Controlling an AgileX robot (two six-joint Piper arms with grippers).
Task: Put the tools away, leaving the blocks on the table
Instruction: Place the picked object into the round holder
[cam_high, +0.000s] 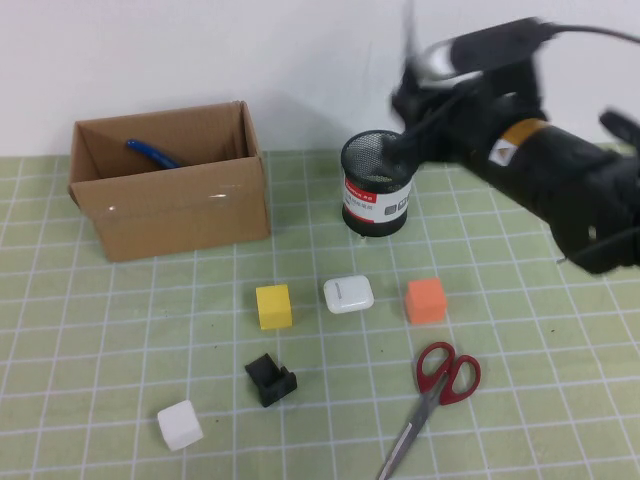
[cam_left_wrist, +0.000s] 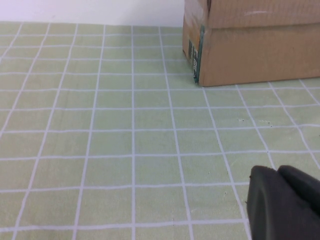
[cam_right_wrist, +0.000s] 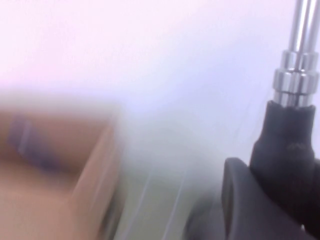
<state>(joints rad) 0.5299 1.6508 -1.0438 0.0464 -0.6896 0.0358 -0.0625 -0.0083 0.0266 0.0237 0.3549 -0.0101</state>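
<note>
Slim black-handled screwdriver (cam_right_wrist: 298, 65) was clamped in the right gripper (cam_high: 415, 120), steel shaft pointing up and handle downward, held above the black mesh pen cup (cam_high: 376, 183) at the back of the table. Judgement: it was held upright so it could drop handle-first into the cup. High view blurred around the arm, so exact clearance over the cup rim could not be read.

Blue-handled pliers (cam_high: 152, 153) lay inside the open brown cardboard box (cam_high: 170, 190), one handle showing against the rear wall; that tool looked put away.

Red-handled scissors with long grey blades (cam_high: 430, 398) lay flat on the pale green gridded mat (cam_high: 560, 380), blades together, near the front edge and well apart from both containers. Judgement: the one tool left to collect.

Blocks on the mat: yellow cube (cam_high: 273, 306), orange cube (cam_high: 425, 300), white cube (cam_high: 179, 424). A white rounded glossy case (cam_high: 348, 294) sat between yellow and orange; a small black angular plastic piece (cam_high: 271, 379) sat below the yellow cube.

Left gripper (cam_left_wrist: 282, 202) hung low over bare mat near the box's corner, out of the high view; its jaws were together, holding nothing. It looked parked.
</note>
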